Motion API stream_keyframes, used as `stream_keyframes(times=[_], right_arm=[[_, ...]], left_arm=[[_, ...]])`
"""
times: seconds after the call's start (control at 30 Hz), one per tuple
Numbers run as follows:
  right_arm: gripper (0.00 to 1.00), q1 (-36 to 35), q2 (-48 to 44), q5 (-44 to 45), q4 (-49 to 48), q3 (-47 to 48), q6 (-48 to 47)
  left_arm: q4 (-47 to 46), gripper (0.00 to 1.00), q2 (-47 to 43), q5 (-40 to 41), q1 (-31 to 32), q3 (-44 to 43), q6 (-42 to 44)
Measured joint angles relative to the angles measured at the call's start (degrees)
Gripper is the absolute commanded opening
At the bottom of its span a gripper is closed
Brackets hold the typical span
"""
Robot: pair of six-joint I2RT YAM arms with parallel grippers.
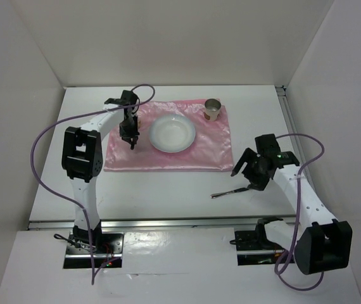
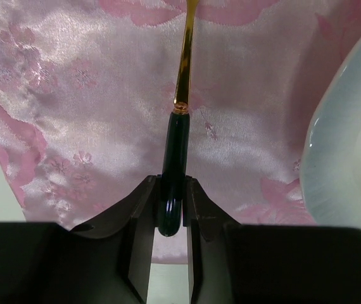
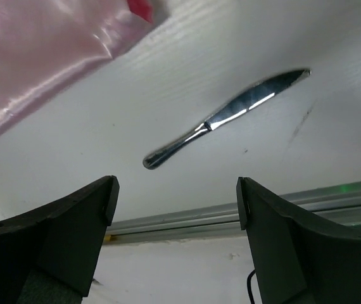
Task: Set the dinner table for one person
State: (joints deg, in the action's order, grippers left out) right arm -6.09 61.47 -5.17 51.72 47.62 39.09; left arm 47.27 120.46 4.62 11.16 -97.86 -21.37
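The white dinner table (image 1: pixel 161 193) carries a pink flower-patterned cloth (image 1: pixel 168 149) with a white plate (image 1: pixel 173 133) in its middle and a small cup (image 1: pixel 213 109) at its far right corner. My left gripper (image 1: pixel 132 142) is over the cloth just left of the plate. It is shut on the dark handle (image 2: pixel 172 183) of a utensil with a gold stem (image 2: pixel 185 60); the utensil's head is out of view. My right gripper (image 1: pixel 247 174) is open and empty, above the bare table right of the cloth. A silver knife (image 1: pixel 230 190) lies below it, also seen in the right wrist view (image 3: pixel 225 117).
A metal rail (image 3: pixel 231 214) runs along the table's near edge, close to the knife. White walls enclose the table on the left, back and right. The plate's rim (image 2: pixel 342 158) is close to the right of the left fingers. The cloth's corner (image 3: pixel 41 57) lies behind the knife.
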Motion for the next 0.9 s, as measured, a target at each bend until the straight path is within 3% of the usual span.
stream_keyframes(times=[0.13,0.47,0.6,0.63,0.67,0.73,0.77,0.87,0.9], right_arm=[[0.75,-4.46,-0.33,0.48,-0.15,-4.79,5.55],[0.74,-16.7,3.41,6.32,-1.14,-7.91,18.88],[0.73,-19.04,7.96,8.98,-2.16,-7.85,22.58],[0.73,-19.58,9.49,9.6,-2.49,-7.82,23.41],[0.7,-20.11,10.95,10.27,-2.89,-7.76,24.3],[0.67,-20.87,13.18,11.26,-3.69,-7.58,25.24],[0.66,-21.16,14.12,11.69,-4.13,-7.39,25.62],[0.66,-21.44,16.09,12.98,-5.46,-6.73,26.27],[0.65,-21.44,16.48,13.53,-5.79,-6.38,26.45]], left_arm=[[-1.86,0.0,0.0,0.55,-0.42,0.76,0.0],[-6.56,0.0,-0.2,4.59,0.76,6.8,-2.75],[-6.86,0.07,-0.2,5.07,1.44,6.91,-3.21],[-6.86,0.11,-0.2,5.2,1.53,6.91,-3.28],[-6.84,0.25,-0.2,5.2,1.55,6.91,-3.32],[-6.8,0.42,-0.2,5.2,1.57,6.91,-3.39],[-6.8,0.56,-0.2,5.2,1.57,6.91,-3.52],[-6.16,0.69,-0.2,5.16,1.64,6.91,-4.15],[-5.92,0.82,-0.2,5.2,1.66,6.91,-4.2]])
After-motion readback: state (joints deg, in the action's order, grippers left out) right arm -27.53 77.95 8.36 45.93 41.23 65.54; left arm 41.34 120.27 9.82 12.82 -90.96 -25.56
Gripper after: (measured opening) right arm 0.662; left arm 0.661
